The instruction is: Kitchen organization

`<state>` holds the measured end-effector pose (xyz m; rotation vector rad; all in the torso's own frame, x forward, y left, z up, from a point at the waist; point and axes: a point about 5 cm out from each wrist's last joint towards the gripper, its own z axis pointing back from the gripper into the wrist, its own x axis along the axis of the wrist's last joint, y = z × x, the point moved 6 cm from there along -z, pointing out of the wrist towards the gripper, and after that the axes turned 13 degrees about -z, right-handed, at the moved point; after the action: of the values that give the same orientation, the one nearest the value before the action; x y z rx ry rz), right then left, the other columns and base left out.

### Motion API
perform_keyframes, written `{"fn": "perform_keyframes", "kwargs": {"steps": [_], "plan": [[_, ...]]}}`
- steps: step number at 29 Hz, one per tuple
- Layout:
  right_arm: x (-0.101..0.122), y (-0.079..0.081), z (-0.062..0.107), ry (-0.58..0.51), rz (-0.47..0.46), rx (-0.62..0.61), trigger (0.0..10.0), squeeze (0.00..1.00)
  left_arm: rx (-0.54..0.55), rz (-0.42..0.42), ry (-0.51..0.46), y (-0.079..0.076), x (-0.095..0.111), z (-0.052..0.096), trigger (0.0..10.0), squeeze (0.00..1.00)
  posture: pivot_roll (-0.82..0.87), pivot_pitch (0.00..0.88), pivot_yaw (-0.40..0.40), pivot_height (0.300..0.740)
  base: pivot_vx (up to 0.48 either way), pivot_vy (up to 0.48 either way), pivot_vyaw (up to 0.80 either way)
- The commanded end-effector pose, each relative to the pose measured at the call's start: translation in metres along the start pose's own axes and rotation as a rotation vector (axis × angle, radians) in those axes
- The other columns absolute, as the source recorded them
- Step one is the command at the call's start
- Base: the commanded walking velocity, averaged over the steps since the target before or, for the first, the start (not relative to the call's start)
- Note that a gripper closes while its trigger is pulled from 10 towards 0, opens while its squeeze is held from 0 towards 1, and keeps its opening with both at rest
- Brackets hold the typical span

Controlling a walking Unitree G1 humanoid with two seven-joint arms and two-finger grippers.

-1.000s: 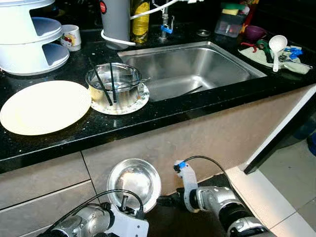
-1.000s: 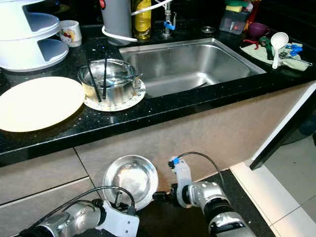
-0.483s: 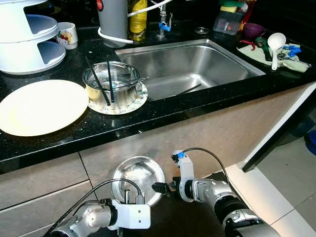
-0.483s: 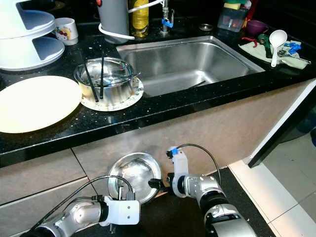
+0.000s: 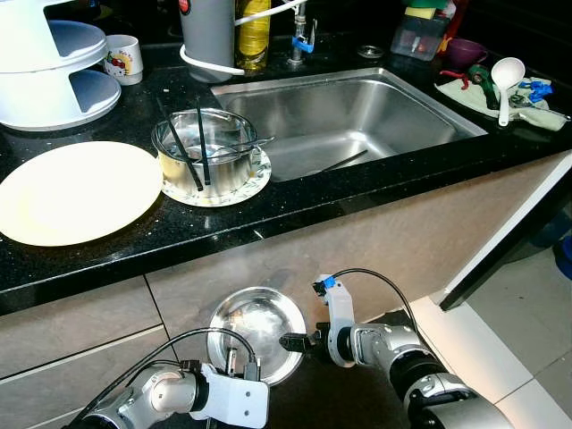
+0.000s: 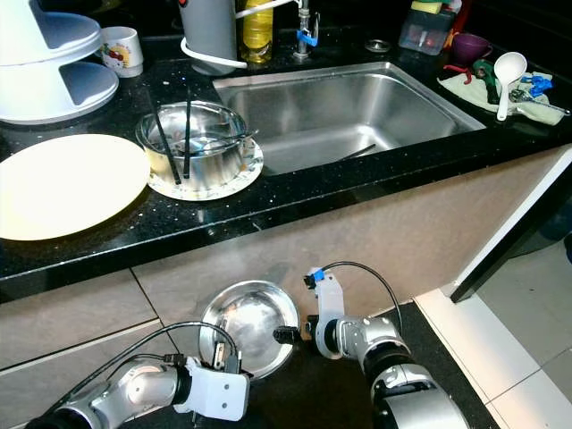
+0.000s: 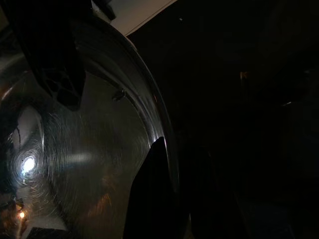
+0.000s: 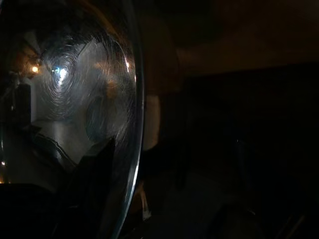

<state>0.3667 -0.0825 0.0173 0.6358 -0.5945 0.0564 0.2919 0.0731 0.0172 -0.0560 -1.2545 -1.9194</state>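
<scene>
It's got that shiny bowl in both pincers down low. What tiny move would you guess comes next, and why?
Probably a short lift straight up toward the black counter. Both the left pincer and right pincer clamp the steel bowl's rim below the counter edge, in front of the cabinet, so it must rise before it can go anywhere.

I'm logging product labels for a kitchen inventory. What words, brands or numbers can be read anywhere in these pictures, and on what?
No text can be read anywhere.
Yellow bottle by the tap: its label is too blurred to read.
White mug: a coloured picture print, no legible words.
Grey canister: a red mark near its top, too small to make out.
Steel bowl held by both grippers below the counter: no markings seen.
</scene>
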Motion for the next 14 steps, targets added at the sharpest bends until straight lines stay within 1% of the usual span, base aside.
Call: {"fn": "perform_keyframes", "kwargs": {"steps": [1,5,6,7,8,14], "plan": [[-0.013,-0.0083,0.0,0.054,-0.014,-0.03,10.0,0.0,-0.001,-0.037,-0.025,0.006,0.0036,0.0032,0.0,0.0,-0.09,0.228,-0.076,0.74,0.0,0.0,0.0],[-0.0169,-0.008,-0.0005,0.077,-0.012,-0.027,10.0,0.0,-0.003,-0.054,-0.032,0.0088,0.0054,0.004,0.0,0.0,-0.09,0.228,-0.077,0.74,0.0,0.0,0.0],[-0.0174,-0.008,-0.0005,0.079,-0.015,-0.026,2.8,0.0,-0.005,-0.058,-0.033,0.0092,0.0057,0.0042,0.0,0.0,-0.09,0.228,-0.077,0.74,0.0,0.0,0.0],[-0.0174,-0.008,-0.0005,0.079,-0.015,-0.026,2.8,0.0,-0.005,-0.058,-0.033,0.0092,0.0057,0.0042,0.0,0.0,-0.09,0.228,-0.077,0.74,0.0,0.0,0.0],[-0.0176,-0.008,-0.0006,0.079,-0.019,-0.026,0.0,0.0,-0.006,-0.064,-0.033,0.0095,0.0058,0.0043,0.0,0.0,-0.09,0.228,-0.077,0.74,0.0,0.0,0.0],[-0.0182,-0.0094,-0.0004,0.07,-0.058,-0.025,0.0,0.0,0.003,-0.093,-0.031,0.0122,0.0064,0.0056,0.0,0.0,-0.09,0.225,-0.079,0.74,0.0,0.0,0.0]]}}
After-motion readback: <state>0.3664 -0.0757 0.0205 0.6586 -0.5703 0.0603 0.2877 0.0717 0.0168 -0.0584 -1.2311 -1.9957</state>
